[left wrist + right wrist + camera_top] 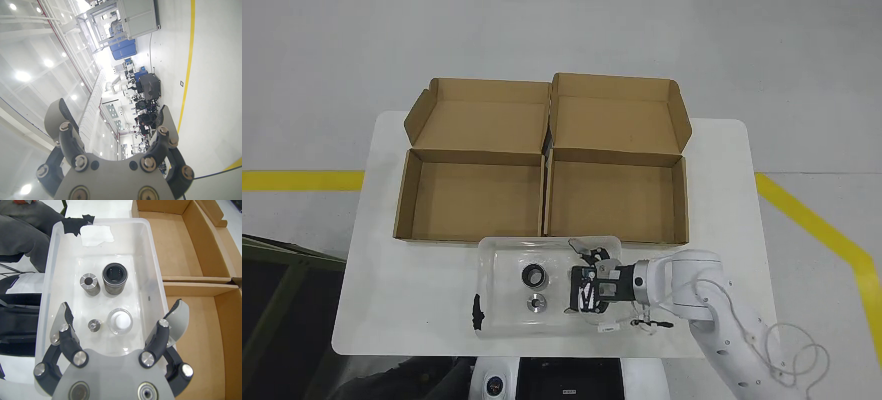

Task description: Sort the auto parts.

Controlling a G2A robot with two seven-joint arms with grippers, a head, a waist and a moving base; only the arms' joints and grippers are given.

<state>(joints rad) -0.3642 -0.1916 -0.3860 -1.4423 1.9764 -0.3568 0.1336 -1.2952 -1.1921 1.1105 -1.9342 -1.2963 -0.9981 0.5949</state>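
Note:
A clear plastic bin (pixel 155 262) (pixel 492 250) holds several auto parts. Standing in it are a dark linear bearing (pixel 114 279) (pixel 535 275), a steel bushing (pixel 89 283) (pixel 534 305), a small steel piece (pixel 94 325) and a clear cap with a white core (pixel 119 323). My right gripper (pixel 122 311) (pixel 585 288) hangs open above the bin's near end, over the small piece and the cap, holding nothing. My left gripper (pixel 113 111) is open and points roughly level across the room, with nothing between its fingers.
Two open cardboard boxes (pixel 470 198) (pixel 616 200) sit side by side behind the bin, both without parts inside. Black tape (pixel 75 223) and a white paper scrap (pixel 96 236) mark the bin's left wall. The white table (pixel 382 290) has room left of the bin.

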